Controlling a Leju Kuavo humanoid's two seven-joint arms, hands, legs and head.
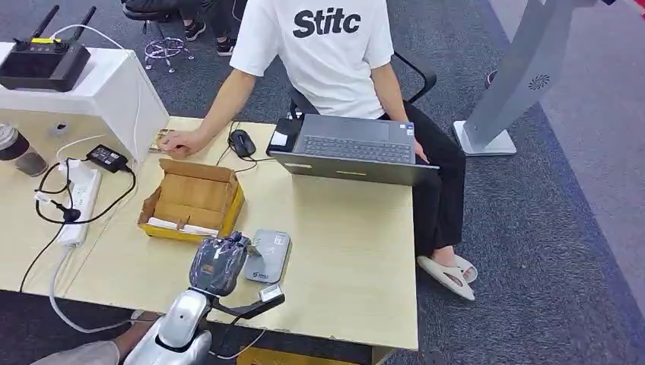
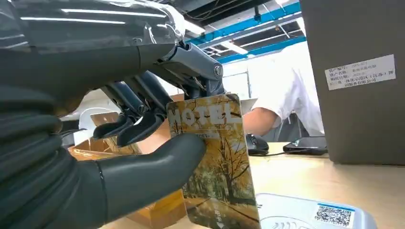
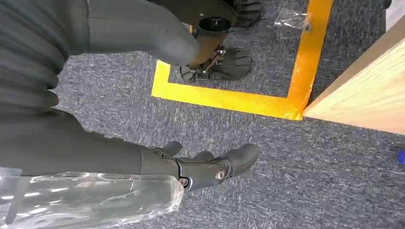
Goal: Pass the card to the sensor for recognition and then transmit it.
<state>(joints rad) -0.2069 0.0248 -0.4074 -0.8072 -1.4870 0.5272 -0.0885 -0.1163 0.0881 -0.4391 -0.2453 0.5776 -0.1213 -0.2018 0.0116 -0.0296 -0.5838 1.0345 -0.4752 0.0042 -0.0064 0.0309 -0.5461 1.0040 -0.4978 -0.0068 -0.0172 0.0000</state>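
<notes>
My left hand [image 1: 220,262] pinches a hotel card [image 2: 217,162], printed with autumn trees and the word HOTEL, between thumb and fingers [image 2: 131,124]. The card stands upright with its lower edge just over the grey card sensor [image 2: 315,214], which carries a QR sticker. In the head view the sensor [image 1: 268,256] lies flat on the wooden table [image 1: 342,251], right beside my left hand. My right hand [image 3: 200,167] hangs beside the table over the grey carpet, fingers loosely apart and holding nothing.
An open cardboard box [image 1: 192,199] sits just behind my left hand. A person in a white shirt [image 1: 319,53] sits across the table with a laptop [image 1: 354,148], a mouse [image 1: 242,142] and one hand by another card [image 1: 161,139]. A power strip [image 1: 80,201] lies left.
</notes>
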